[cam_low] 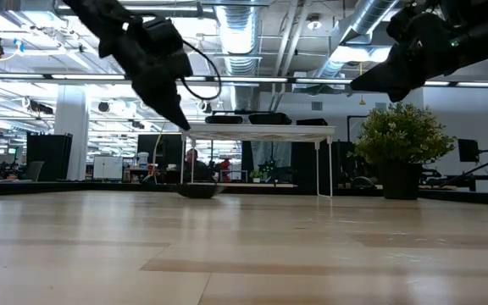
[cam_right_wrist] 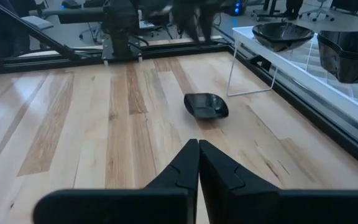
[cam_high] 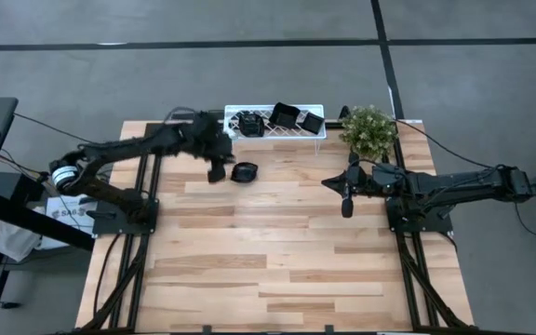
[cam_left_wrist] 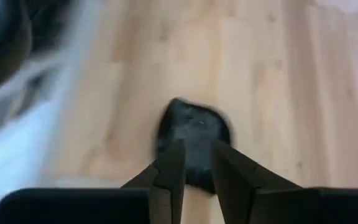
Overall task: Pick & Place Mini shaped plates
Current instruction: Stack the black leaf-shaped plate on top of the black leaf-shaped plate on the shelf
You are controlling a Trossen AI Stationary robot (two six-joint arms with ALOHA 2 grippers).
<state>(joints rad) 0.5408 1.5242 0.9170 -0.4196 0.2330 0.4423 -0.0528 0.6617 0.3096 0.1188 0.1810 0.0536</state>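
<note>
One mini shaped plate [cam_high: 244, 172], small, glossy black and rounded, rests on its underside on the wooden table just in front of the white lattice rack [cam_high: 298, 132]. Three more black plates [cam_high: 284, 115] sit on top of the rack. My left gripper [cam_high: 216, 174] hangs above the table just left of the loose plate [cam_left_wrist: 194, 127]. It slants down, and its fingers [cam_left_wrist: 196, 167] are open by a narrow gap with nothing between them. In the low view its tips [cam_low: 180, 119] are well above the plate [cam_low: 199, 191]. My right gripper [cam_high: 347, 203] waits shut at the right, off the table.
A potted plant [cam_high: 368, 130] stands at the table's far right corner, beside the rack's right end. The rack's thin legs [cam_right_wrist: 232, 68] stand close behind the loose plate [cam_right_wrist: 206, 104]. Bare wood spreads over the table's middle and near half [cam_high: 268, 270].
</note>
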